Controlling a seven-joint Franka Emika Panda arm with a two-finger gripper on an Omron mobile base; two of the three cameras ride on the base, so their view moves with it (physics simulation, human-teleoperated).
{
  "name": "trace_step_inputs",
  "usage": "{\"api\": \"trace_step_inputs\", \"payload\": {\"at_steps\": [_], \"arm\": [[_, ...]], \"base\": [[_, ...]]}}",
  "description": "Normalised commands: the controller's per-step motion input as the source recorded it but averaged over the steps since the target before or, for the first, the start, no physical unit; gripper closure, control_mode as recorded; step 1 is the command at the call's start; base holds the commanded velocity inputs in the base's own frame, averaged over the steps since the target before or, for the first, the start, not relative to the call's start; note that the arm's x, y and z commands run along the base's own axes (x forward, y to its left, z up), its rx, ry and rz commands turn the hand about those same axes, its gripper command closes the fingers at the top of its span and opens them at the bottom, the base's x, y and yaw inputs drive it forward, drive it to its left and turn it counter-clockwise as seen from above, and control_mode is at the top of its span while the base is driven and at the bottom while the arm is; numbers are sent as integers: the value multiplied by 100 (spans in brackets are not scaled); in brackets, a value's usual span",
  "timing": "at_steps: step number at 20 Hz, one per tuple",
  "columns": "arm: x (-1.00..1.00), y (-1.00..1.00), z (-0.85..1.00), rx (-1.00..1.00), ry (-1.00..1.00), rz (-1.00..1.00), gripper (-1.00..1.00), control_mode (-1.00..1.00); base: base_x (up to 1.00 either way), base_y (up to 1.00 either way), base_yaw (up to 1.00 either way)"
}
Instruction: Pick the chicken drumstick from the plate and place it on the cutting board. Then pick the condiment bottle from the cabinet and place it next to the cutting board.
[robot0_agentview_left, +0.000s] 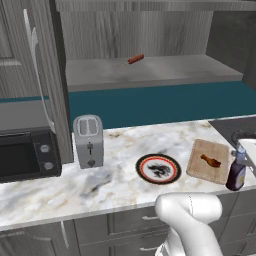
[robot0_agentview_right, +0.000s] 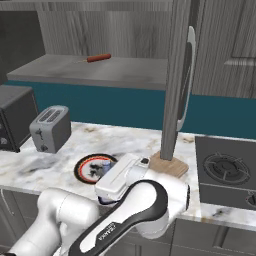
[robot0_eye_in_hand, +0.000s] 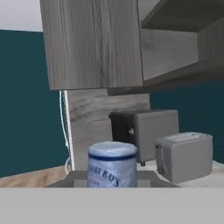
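Near right edge of surface (robot0_agentview_left: 60, 185): condiment bottle (robot0_agentview_left: 237, 170) upright just beside cutting board (robot0_agentview_left: 209, 161), drumstick (robot0_agentview_left: 210, 160) on board. Hand (robot0_eye_in_hand: 112, 181) nearly closed around bottle cap. Judged rigid, light, smooth, tippy; best gripped at neck.

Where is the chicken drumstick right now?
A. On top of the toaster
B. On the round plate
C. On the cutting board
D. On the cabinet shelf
C: in the left base view the chicken drumstick lies on the cutting board, while the plate beside it holds no food and the condiment bottle stands upright at the board's right edge.
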Motion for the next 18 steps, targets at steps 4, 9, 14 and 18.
{"api": "trace_step_inputs", "payload": {"at_steps": [4, 9, 14, 18], "arm": [[0, -32, -27, 1, -10, 1, 100, -100], [0, -33, -10, 3, -9, 1, 100, -100], [0, -40, -1, 2, -6, 0, 100, -100], [0, -43, 0, 1, -4, 0, 100, -100]], "base": [[0, 0, 0], [0, 0, 0], [0, 0, 0], [0, 0, 0]]}}
